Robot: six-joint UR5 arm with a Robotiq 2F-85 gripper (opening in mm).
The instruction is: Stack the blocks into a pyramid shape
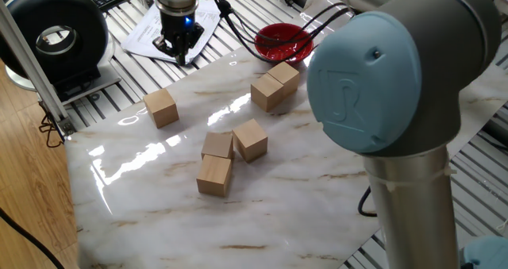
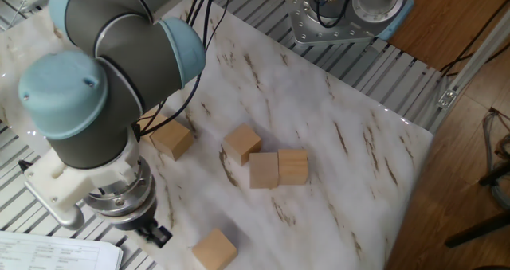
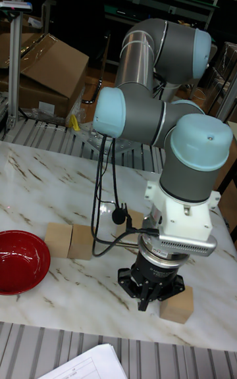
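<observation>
Fingers (image 3: 146, 304) look pressed together, empty, hanging at my marble worktop's (image 1: 159, 221) edge near papers (image 1: 151, 32); blocks (image 1: 230, 154) scattered, red bowl (image 1: 283, 44) nearby.

Matt wooden blocks (image 1: 216, 174) (glossy marble table (image 1: 159, 221))

The red bowl (image 1: 283, 44) stands at the far edge of the marble table (image 1: 317, 182). Just in front of it two blocks (image 1: 275, 86) touch each other. Three more blocks (image 1: 230, 156) cluster nearer the camera, and a lone block (image 1: 161, 107) lies to their left. The gripper (image 1: 179, 56) hangs left of the bowl near papers (image 1: 151, 32).
</observation>
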